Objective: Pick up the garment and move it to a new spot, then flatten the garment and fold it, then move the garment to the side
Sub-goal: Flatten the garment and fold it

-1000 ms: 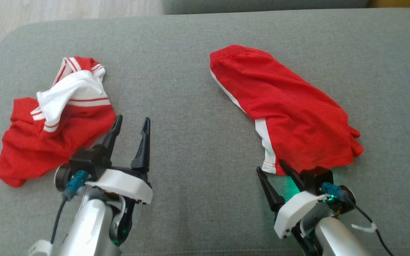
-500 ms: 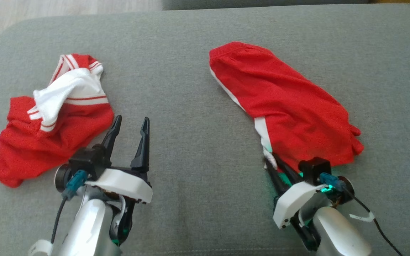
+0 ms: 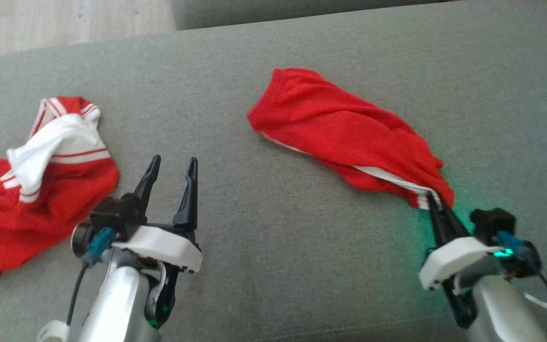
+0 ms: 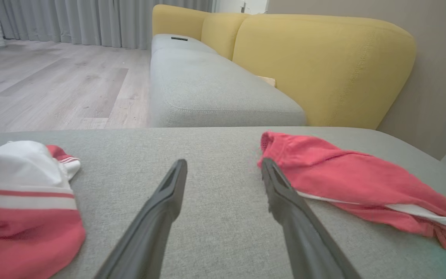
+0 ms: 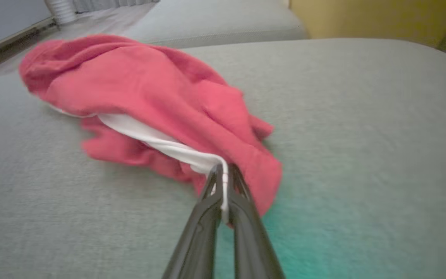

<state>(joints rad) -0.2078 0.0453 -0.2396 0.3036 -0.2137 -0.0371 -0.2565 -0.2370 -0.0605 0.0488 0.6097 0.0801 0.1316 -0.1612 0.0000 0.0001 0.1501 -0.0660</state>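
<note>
Red shorts lay bunched and slanting across the right half of the grey cushion, their near corner drawn up into the right gripper. Its two dark fingers were pressed together on the hem, just where the white side stripe ended, with only a thin bit of fabric between them. From where I stood, that was the weak point. So small a pinch on slippery mesh could let go once the full weight of the cloth came off the cushion. Hanging from one corner, the shorts would likely twist into a rope, which would make flattening harder. If they were dragged instead, the far end could catch on the rough upholstery and roll under. The left gripper hung above bare cushion near the middle, fingers spread wide and holding nothing. A crumpled red-and-white garment lay just beyond it, and a careless set-down that way could tangle the two.
</note>
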